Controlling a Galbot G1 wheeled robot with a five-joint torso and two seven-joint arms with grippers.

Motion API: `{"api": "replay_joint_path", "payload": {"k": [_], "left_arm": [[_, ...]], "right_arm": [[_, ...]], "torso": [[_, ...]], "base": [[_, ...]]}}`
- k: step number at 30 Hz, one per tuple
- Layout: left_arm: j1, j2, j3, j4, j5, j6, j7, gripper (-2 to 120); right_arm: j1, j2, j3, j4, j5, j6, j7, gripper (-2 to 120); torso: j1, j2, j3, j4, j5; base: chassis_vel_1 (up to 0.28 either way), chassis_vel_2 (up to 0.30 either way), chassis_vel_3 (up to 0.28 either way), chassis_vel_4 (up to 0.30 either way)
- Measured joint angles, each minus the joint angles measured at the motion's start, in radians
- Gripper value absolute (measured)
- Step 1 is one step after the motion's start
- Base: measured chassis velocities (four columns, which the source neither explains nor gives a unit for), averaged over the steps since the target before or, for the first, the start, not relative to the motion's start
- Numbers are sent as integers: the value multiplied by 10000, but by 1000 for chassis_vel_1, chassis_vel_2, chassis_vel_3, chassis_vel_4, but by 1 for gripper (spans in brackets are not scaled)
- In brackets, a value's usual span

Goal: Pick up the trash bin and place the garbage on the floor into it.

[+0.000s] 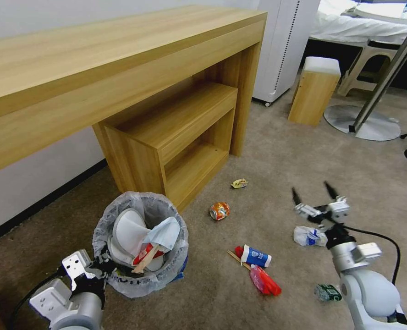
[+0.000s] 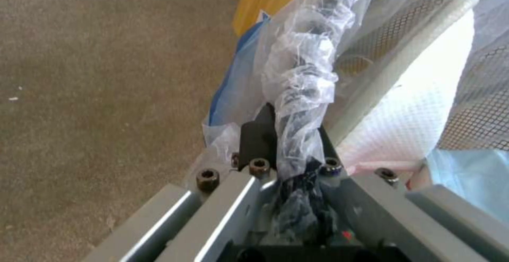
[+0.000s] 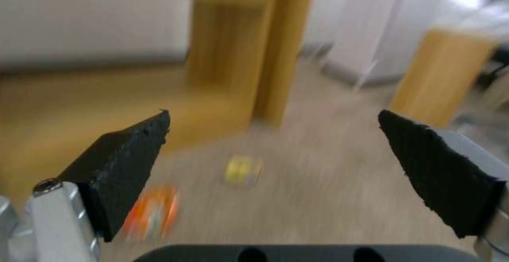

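We note both arms in pale grey metal with rounded white-grey joints and black cables looped alongside. The right gripper (image 1: 311, 193) carries two tapered black fingers (image 3: 125, 170) with rough textured pads on silver mounts. The left gripper (image 2: 289, 150) shows grey angular plates, black hex-socket screws (image 2: 259, 165) and a black finger.

The head camera is looking down over the floor (image 1: 277, 156); the left wrist camera is pressing close against the trash bin (image 2: 302, 75); the right wrist camera is facing what seems the orange can (image 3: 151, 214).
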Motion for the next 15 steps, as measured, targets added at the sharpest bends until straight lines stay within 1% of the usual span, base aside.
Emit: {"api": "replay_joint_path", "payload": {"k": [1,2,5,6,8,9,10,13,15], "left_arm": [[-4,-2,9,-1,14,8,-1,1],[-4,-2,9,-1,14,8,-1,1],[73,-35,55,-18,69,11,-2,1],[73,-35,55,-18,69,11,-2,1],[193,-45,68,-18,90,9,-3,1],[278,-45,60,-19,103,-15,-3,1],[278,-45,60,-19,103,-15,-3,1],[589,-30,6,-19,155,-144,1,1],[671,-17,-16,-19,173,-189,9,1]], "right_arm": [[-79,-650,-247,-59,-32,-500,-153,100],[-79,-650,-247,-59,-32,-500,-153,100],[-23,-1500,-793,-360,-175,-1318,-831,100],[-23,-1500,-793,-360,-175,-1318,-831,100],[263,-1689,-1205,-668,-123,-1906,-1533,100],[521,-1656,-1502,-943,0,-2195,-1811,100],[521,-1656,-1502,-943,0,-2195,-1811,100],[668,-1445,-1990,-1276,495,-2945,-1927,100],[606,-1419,-2062,-1317,541,-3046,-1929,100]], "torso": [[0,0,0,-1,-7],[0,0,0,-1,-7],[0,0,1,-1,-2],[0,0,1,-1,-2],[1,0,1,0,-6],[0,0,1,2,-2],[0,0,1,2,-2],[0,0,1,4,-1],[0,0,1,3,-2]], "base": [[0,0,0,0],[0,0,0,0],[0,0,0,0],[0,0,0,0],[0,0,0,0],[0,0,0,0],[0,0,0,0],[0,0,0,0],[0,0,0,0]]}}
